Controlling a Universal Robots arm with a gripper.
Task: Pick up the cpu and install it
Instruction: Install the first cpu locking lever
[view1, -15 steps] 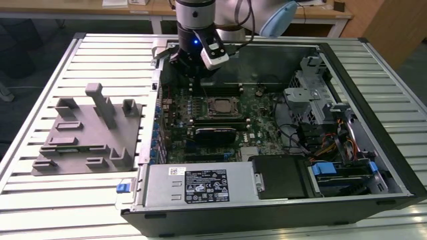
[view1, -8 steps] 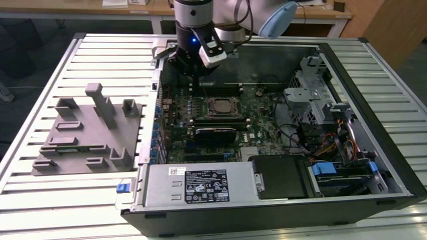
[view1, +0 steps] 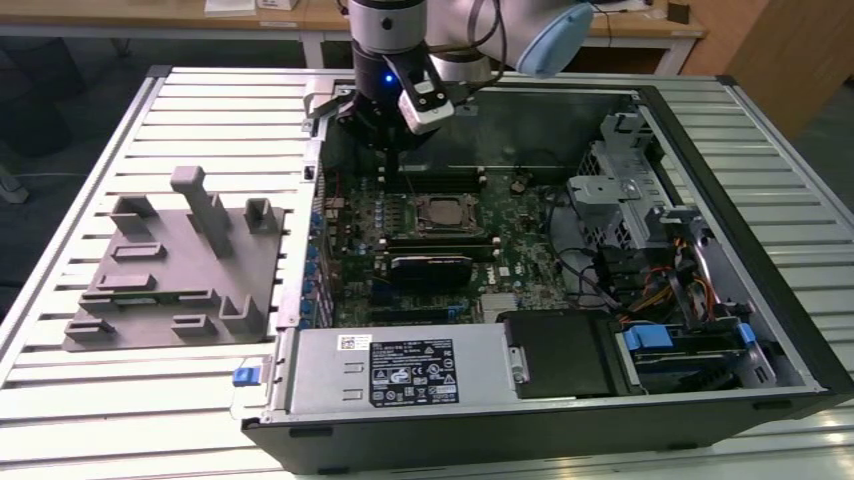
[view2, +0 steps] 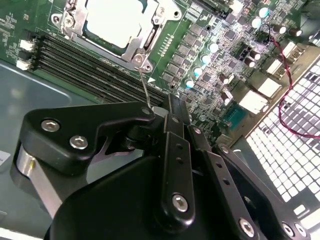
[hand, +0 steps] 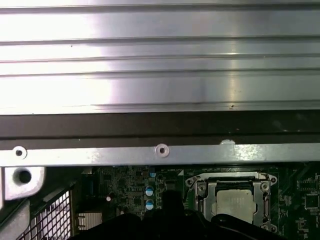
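The cpu (view1: 441, 213) is a pale silvery square lying flat inside the metal socket frame (view1: 416, 214) on the green motherboard of the open computer case. It also shows in both wrist views, the cpu (view2: 116, 20) and the cpu (hand: 235, 202) each ringed by the socket frame (view2: 142, 47). My gripper (view1: 396, 158) hangs above the motherboard near the case's rear wall, apart from the cpu and a little toward the exterior view's left of it. Nothing shows in the gripper (view2: 170, 107), whose black linkage points toward the memory slots beside the socket.
A grey plastic fixture block (view1: 174, 262) with upright posts stands on the slatted table at the exterior view's left. The case (view1: 787, 330) holds a power supply (view1: 400, 370), drive cages (view1: 627, 190) and cables. The case's rear rim (hand: 160, 150) runs close by the wrist.
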